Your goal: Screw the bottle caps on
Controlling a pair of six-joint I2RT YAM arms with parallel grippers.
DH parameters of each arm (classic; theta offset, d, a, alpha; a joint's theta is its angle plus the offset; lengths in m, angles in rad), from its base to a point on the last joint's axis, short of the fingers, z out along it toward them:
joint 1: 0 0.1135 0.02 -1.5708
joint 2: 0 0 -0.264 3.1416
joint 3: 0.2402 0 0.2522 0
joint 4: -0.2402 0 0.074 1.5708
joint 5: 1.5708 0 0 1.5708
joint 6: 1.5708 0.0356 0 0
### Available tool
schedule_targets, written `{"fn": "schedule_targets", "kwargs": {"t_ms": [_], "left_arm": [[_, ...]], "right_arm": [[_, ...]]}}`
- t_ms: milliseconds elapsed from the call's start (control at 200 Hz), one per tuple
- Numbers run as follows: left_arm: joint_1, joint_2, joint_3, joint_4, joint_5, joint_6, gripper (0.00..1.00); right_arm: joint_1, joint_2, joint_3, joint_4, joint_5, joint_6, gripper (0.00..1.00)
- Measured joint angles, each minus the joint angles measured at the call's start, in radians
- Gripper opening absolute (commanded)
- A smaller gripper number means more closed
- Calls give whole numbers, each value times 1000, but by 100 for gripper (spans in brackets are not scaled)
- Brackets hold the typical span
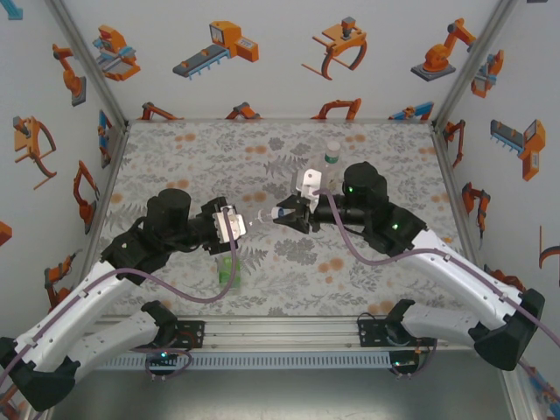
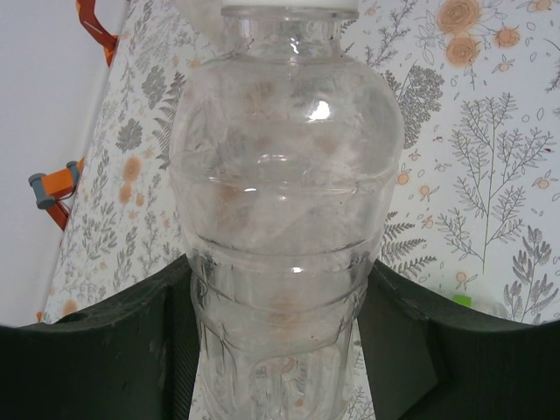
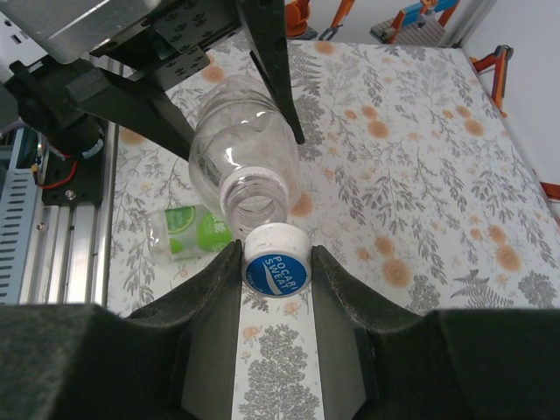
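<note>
My left gripper [image 1: 234, 226] is shut on the clear bottle [image 2: 284, 201], holding it level above the mat with its open neck [image 3: 254, 194] pointing at the right gripper. My right gripper [image 3: 276, 255] is shut on a white cap with a blue printed top [image 3: 276, 261]. That cap sits just in front of the neck and slightly off its axis, apart from the threads. The short green-tinted bottle [image 1: 229, 267] lies on its side on the mat below the left gripper, uncapped. The taller bottle with the green neck band [image 1: 331, 161] stands behind the right gripper [image 1: 290, 215].
The flower-printed mat [image 1: 385, 157] covers the table inside white walls with orange robot pictures. An aluminium rail [image 1: 280, 331] runs along the near edge. The left arm's fingers [image 3: 157, 105] reach in close beside the right gripper.
</note>
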Motion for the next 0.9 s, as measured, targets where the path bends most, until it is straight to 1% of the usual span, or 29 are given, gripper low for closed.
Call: {"fn": "schedule_targets", "kwargs": {"t_ms": [250,541,901], "left_arm": [[0,6,0,-11,-15,0,0],[0,20,1,-31,-5,1,0],[1,23,5,-66,57,17,0]], "right_arm": [[14,25,9,0,-35,0,0],[26,33,26,-10,-39,-30,0],[32,60,87,-133,-65,-102,0]]}}
